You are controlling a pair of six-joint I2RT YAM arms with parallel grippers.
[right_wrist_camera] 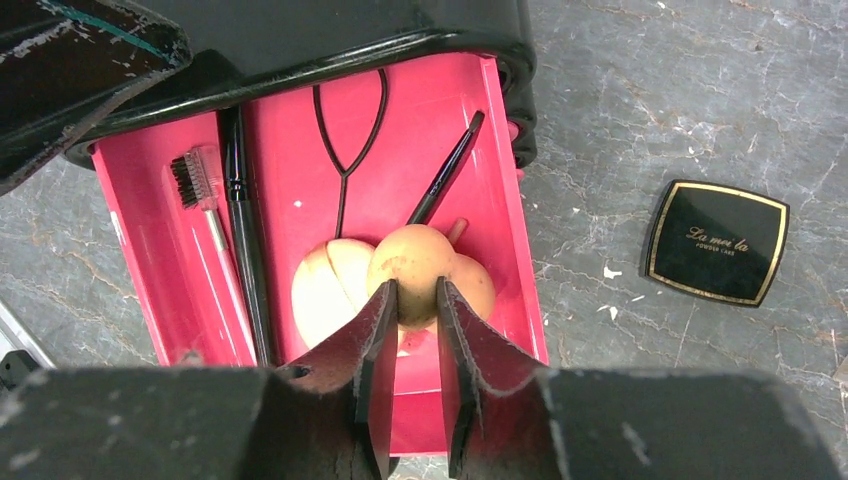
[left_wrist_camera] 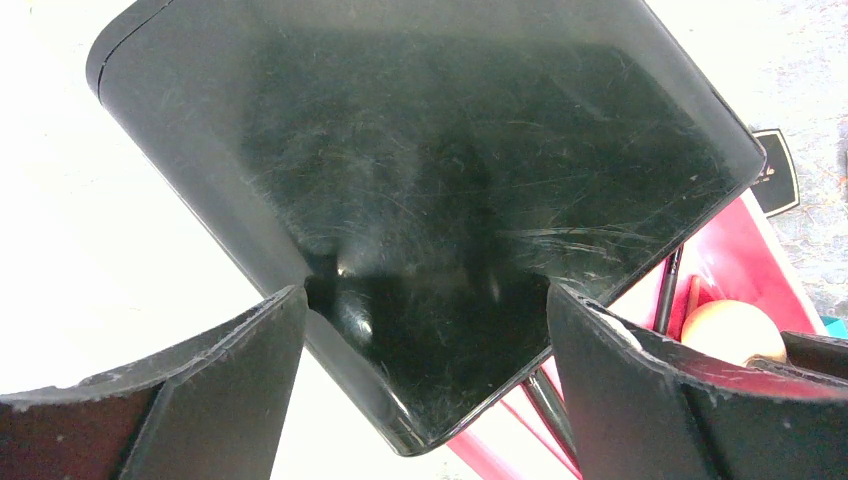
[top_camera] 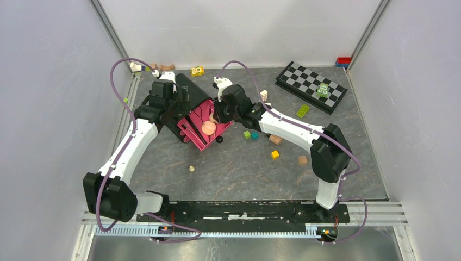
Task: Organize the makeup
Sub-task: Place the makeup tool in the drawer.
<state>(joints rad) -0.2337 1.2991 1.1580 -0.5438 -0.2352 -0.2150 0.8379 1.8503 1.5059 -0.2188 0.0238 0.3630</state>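
Note:
A red makeup case (top_camera: 195, 137) with a black lid (top_camera: 187, 89) stands open at the table's back left. My left gripper (top_camera: 176, 103) is open, its fingers wide apart with the lid's corner (left_wrist_camera: 450, 150) between them (left_wrist_camera: 427, 290). My right gripper (top_camera: 216, 120) is shut on a peach sponge (right_wrist_camera: 415, 255) that sits low inside the red tray (right_wrist_camera: 290, 150), next to a peach round puff (right_wrist_camera: 325, 285). A spoolie brush (right_wrist_camera: 200, 200), a black pencil (right_wrist_camera: 240, 220) and a thin black brush (right_wrist_camera: 445, 170) lie in the tray. A black square compact (right_wrist_camera: 715, 242) lies on the table beside the case.
A chessboard (top_camera: 311, 86) lies at the back right. Small toy blocks are scattered right of the case: green (top_camera: 303, 111), yellow (top_camera: 275, 154), brown (top_camera: 302, 160), teal (top_camera: 254, 135). A yellow toy (top_camera: 197, 71) sits by the back wall. Walls enclose the table on three sides.

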